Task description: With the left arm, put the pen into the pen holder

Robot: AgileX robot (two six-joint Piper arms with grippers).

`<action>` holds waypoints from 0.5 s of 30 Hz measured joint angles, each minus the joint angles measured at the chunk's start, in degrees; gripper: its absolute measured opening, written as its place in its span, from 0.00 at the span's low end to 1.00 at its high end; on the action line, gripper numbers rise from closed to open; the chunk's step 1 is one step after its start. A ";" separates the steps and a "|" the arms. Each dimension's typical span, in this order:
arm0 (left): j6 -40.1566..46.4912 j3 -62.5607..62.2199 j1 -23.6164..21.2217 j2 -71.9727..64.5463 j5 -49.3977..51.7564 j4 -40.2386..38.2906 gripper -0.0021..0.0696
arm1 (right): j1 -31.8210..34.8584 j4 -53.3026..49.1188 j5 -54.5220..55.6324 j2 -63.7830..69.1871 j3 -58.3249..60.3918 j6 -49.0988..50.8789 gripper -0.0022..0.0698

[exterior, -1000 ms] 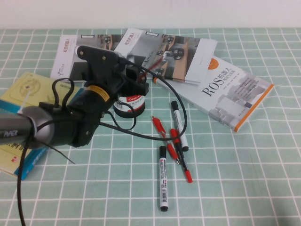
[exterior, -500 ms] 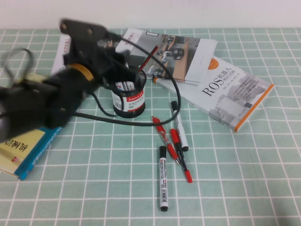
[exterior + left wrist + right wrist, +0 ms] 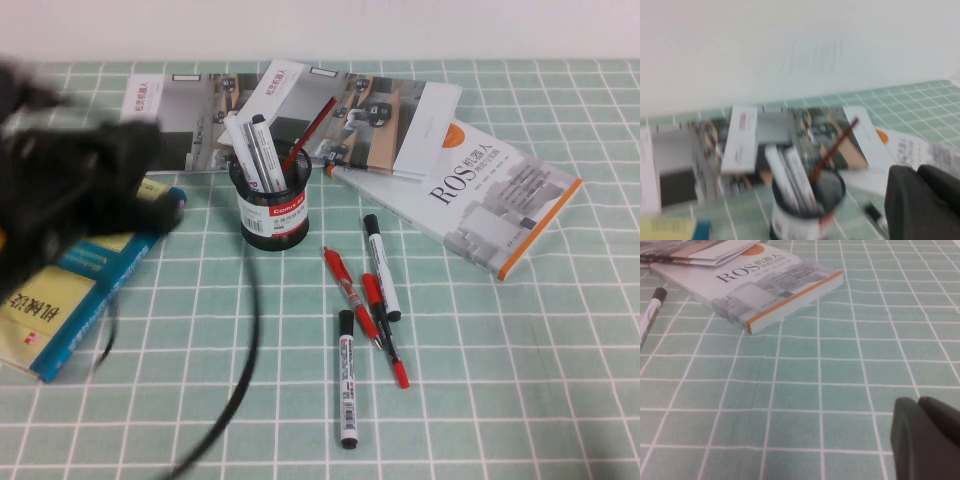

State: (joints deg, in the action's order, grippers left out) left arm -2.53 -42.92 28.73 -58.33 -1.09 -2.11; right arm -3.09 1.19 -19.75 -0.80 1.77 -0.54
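Standing in pen holder (image 3: 275, 214) — pen (image 3: 262, 152), left hand (image 3: 75, 195) blurred, right hand (image 3: 927, 437) low — grips unclear.

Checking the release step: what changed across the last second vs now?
The left arm pulled back from over the pen holder toward the table's left; the left gripper now sits clear of it. The pen stands in the holder beside a red pen. Loose pens and books stayed put. The right gripper hangs over bare cloth.

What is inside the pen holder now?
The pen holder holds two white markers and a slim red pen, all upright-leaning. Their lower ends are hidden by the mesh wall.
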 joint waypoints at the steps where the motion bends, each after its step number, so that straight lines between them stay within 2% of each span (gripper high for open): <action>1: -0.94 2.53 0.00 2.51 0.10 0.00 0.03 | 0.00 0.00 0.00 0.00 0.00 0.00 0.00; 6: -1.98 13.44 0.00 11.53 0.74 0.00 0.03 | 0.00 0.00 0.00 0.00 0.00 0.00 0.00; 9: 0.83 18.04 0.00 14.27 0.28 0.10 0.03 | 0.00 0.00 0.00 0.00 0.00 0.00 0.00; 15: 2.53 20.09 0.00 15.89 0.49 0.10 0.03 | 0.00 0.00 0.00 0.00 0.00 0.00 0.00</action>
State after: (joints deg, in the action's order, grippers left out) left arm 0.00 -22.83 28.73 -42.44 -0.59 -2.00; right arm -3.09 1.19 -19.75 -0.80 1.77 -0.54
